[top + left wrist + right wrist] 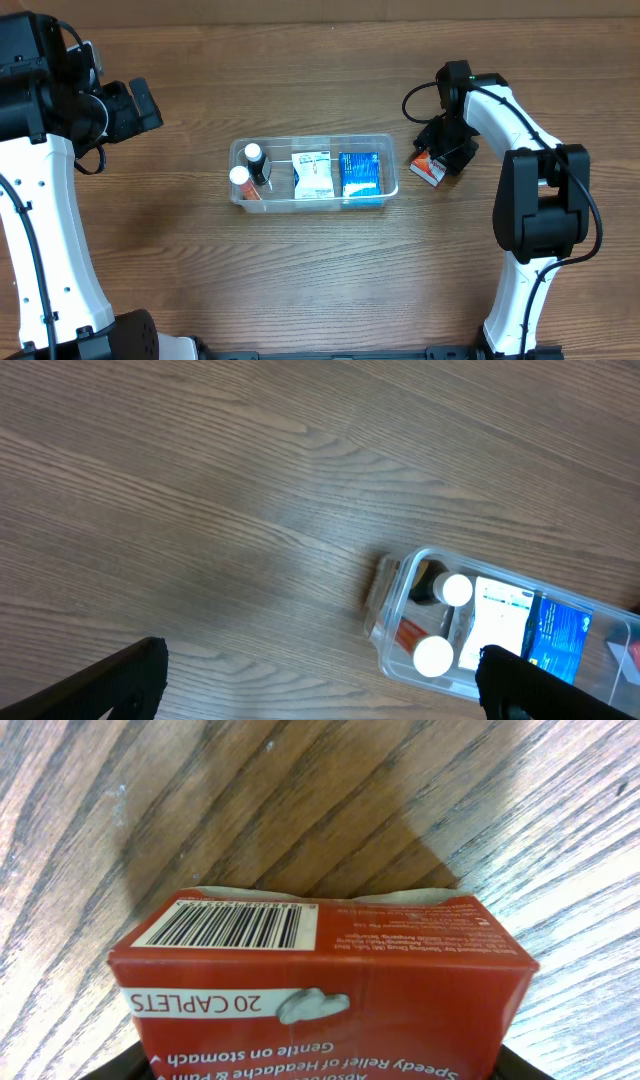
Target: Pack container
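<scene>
The clear container (312, 141) sits at the table's middle and holds two white-capped bottles (247, 165), a white packet (312, 174) and a blue box (361, 174). It also shows in the left wrist view (392, 590), at the lower right. My right gripper (447, 150) is just right of the container, shut on a red caplet box (428, 168). That red box (320, 990) fills the right wrist view between my fingers (325, 1072). My left gripper (140, 105) is open and empty, held high at the far left, well away from the container; its fingers (320, 685) are spread wide.
Bare wooden table (150, 230) lies around the container on every side. The right arm's base and links (540, 220) stand at the right. The left arm's white column (40, 230) stands at the left edge.
</scene>
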You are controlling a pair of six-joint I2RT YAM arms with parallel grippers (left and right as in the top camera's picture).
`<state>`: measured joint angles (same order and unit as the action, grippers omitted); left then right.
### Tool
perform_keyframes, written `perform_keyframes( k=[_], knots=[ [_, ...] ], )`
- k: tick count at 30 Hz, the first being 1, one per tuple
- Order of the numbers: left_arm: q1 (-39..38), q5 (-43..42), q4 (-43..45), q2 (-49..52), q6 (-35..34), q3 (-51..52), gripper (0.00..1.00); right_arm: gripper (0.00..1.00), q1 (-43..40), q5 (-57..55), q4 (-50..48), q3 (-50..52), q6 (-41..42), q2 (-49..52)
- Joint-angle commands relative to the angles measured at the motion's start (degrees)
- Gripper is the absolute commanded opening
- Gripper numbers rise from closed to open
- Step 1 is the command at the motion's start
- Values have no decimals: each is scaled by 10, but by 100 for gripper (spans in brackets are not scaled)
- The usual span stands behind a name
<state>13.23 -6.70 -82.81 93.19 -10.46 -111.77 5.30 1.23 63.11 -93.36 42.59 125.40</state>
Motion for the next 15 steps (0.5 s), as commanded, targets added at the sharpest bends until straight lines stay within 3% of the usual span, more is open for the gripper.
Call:
perform_keyframes(
  k=[1,9,15],
  knots=[
    [2,-4,-1,1,10,1,100,63,3,-3,7,-3,-14,-37],
    [2,-4,-2,1,10,1,100,63,18,-5,24,-14,-76,-186],
    [2,-4,-3,1,10,1,100,64,111,18,33,-14,-173,-327]
  ],
)
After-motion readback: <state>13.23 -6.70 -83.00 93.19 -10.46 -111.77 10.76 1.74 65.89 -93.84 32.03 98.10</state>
